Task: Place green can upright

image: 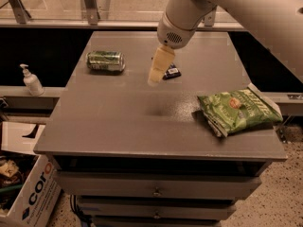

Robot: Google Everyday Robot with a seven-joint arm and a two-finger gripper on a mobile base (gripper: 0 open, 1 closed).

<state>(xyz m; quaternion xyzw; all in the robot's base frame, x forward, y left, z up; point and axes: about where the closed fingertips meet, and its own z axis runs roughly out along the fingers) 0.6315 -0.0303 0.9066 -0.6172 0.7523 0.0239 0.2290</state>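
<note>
Table point(118, 126): we see a grey flat top taking up most of the view, with drawers point(156, 186) below its front edge
Arm point(246, 18): we see a thick white arm coming in from the upper right and sloping down toward the rear middle of the table
Cardboard box point(28, 197): we see it on the floor at the lower left, beside the table, with black letters on its side
Snack bag point(239, 110): we see a crinkled green bag lying flat near the table's right edge, well apart from the can
Green can point(105, 60): we see it lying on its side in the left rear part of the table top, its long axis running left to right, nothing touching it
Gripper point(157, 70): we see a pale, tapered form pointing down from the arm's end, hanging above the table's rear middle and holding nothing that we can make out; we cannot tell whether it is spread or pressed together
Can relative to gripper: we see the can to the left of the gripper, near but clearly apart, with bare table top between them
Dark packet point(171, 72): we see a small flat dark item on the table just behind and right of the gripper, partly hidden by it
Pump bottle point(32, 81): we see a small white bottle standing on a ledge left of the table
</note>
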